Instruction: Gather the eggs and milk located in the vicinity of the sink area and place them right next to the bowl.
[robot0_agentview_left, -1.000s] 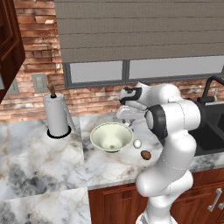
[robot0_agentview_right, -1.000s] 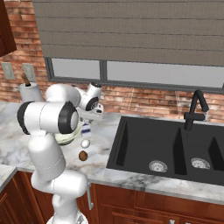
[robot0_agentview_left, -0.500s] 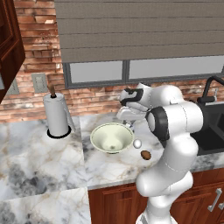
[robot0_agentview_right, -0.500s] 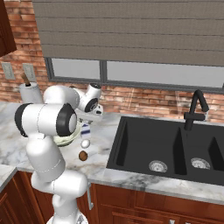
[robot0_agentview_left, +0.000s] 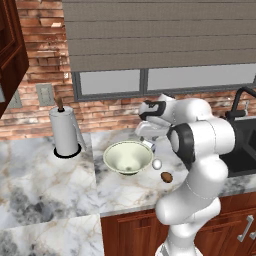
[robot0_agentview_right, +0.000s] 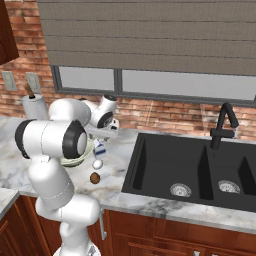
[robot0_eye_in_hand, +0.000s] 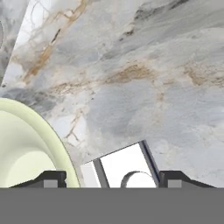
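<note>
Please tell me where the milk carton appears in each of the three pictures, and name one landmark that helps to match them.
Left base view: the milk carton peeks out just right of the bowl, under the gripper.
Right base view: carton beside the bowl's right edge, above the white egg.
Hand view: carton top at bottom centre, bowl rim to its left.
Shared landmark: the bowl.

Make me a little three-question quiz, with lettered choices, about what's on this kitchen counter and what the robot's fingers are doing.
1. Where does the milk carton stand?
A. in the sink
B. on the counter beside the bowl
C. by the paper-towel roll

2. How many eggs lie on the counter?
A. one
B. two
C. four

3. The fingers are:
A. spread apart, either side of the carton top
B. clamped on an egg
C. inside the bowl

Answers: 1 B, it stands next to the bowl. 2 B, a white egg and a brown egg. 3 A, the hand view shows the fingers apart, carton between.
</note>
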